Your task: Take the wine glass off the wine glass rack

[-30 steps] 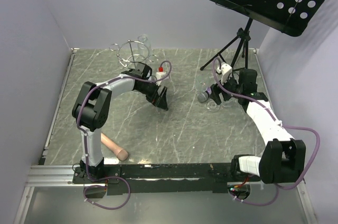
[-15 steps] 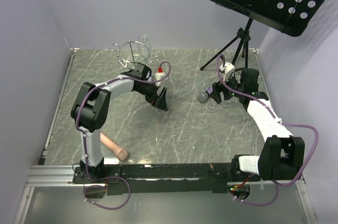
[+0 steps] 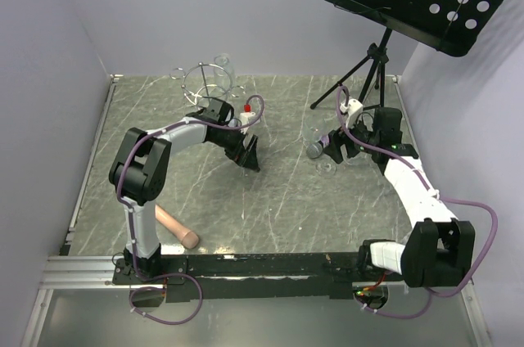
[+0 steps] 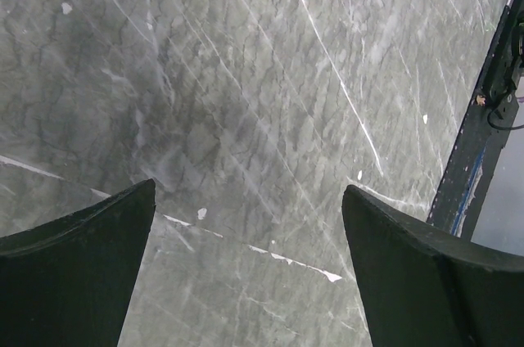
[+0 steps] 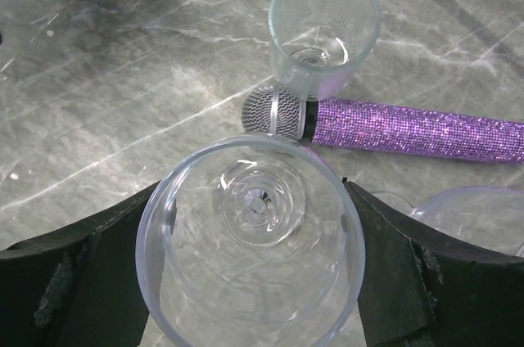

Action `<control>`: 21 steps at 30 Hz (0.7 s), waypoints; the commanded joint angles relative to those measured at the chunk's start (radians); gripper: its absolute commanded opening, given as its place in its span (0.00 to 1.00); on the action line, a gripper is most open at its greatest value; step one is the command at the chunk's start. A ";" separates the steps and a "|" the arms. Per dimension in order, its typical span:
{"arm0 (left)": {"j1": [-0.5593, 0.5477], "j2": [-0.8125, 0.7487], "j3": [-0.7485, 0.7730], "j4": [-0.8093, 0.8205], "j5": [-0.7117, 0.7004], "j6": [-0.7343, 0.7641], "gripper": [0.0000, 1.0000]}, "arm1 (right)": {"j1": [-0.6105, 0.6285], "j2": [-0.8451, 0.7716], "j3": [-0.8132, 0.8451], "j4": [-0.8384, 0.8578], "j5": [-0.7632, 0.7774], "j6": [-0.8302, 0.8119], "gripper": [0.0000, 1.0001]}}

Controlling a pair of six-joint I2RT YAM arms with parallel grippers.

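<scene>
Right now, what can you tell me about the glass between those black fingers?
The glass is clear and empty, with a round bowl, a thin rim and, seen through the bowl, a stem and foot. Its mouth faces the wrist camera. It sits between the fingers of the right gripper, which seem to press its sides. Just beyond it lies a purple microphone; whether they touch is unclear.

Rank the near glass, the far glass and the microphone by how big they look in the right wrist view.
1. Near glass: largest, though it is closest to the camera.
2-3. Microphone and far glass: unsure; the microphone is longer but thin and cut by the frame edge.
</scene>
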 commanded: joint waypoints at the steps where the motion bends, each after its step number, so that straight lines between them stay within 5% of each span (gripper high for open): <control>1: 0.002 -0.053 -0.014 0.034 0.012 -0.003 1.00 | 0.004 -0.061 0.035 -0.012 -0.033 -0.028 0.56; 21: 0.002 -0.048 -0.019 0.032 -0.002 -0.006 1.00 | 0.040 -0.029 0.043 -0.033 -0.017 -0.009 0.77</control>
